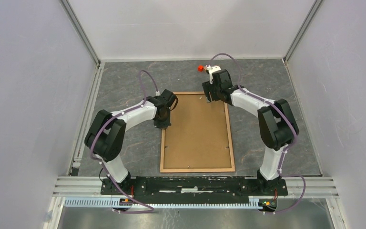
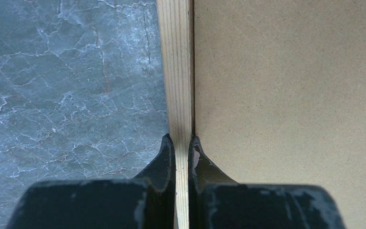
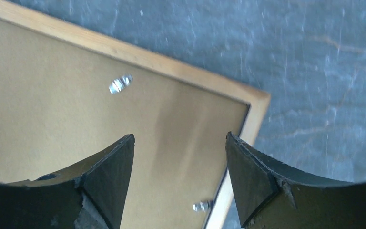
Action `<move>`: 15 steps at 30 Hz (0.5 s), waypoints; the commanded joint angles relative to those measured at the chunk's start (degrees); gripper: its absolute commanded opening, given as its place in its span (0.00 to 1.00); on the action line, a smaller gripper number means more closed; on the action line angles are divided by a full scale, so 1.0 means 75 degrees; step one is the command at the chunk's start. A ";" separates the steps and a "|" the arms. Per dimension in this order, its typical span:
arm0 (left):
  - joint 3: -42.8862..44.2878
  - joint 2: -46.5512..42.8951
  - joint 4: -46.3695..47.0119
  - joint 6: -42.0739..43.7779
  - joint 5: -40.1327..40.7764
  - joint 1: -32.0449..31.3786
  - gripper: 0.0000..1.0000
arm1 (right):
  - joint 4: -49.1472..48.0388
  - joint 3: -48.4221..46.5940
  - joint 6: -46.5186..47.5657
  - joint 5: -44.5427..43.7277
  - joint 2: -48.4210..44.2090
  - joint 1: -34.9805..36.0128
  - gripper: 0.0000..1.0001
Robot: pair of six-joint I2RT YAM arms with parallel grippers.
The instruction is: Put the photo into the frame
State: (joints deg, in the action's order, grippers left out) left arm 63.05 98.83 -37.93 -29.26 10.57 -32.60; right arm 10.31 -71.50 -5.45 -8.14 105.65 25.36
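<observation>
The frame [image 1: 162, 148], thin light wood rails, lies flat on the grey table with a plain brown backing board [image 1: 198, 133] inside it. The photo is hidden from every view. My left gripper [image 1: 163, 126] is shut on the frame's left rail [image 2: 177, 71], one finger outside it and one [image 2: 196, 157] on the board side [image 2: 290, 86]. My right gripper [image 1: 209, 98] hovers open over the frame's far right corner [image 3: 257, 102], nothing between its fingers; the board [image 3: 52, 105] lies below.
Small metal tabs [image 3: 120, 84] stick out over the board near the rails. A small red object [image 1: 200, 68] sits at the back of the table by the right wrist. White walls enclose the table on three sides.
</observation>
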 commanded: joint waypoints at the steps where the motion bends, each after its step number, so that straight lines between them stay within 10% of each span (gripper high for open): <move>1: 0.0506 0.0176 0.0044 0.0461 -0.0097 -0.0037 0.02 | -0.0050 -0.1197 0.0505 0.0518 0.0705 -0.0025 0.76; 15: 0.2268 0.1190 -0.0721 0.1174 0.0748 0.0407 0.05 | 0.0218 -0.2132 0.0323 0.1666 0.1619 -0.0871 0.76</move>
State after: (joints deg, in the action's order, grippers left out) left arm 72.66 106.26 -42.22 -25.91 11.90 -31.40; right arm 11.53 -85.41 0.86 -0.49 116.99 22.61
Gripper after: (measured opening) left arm 0.070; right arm 0.759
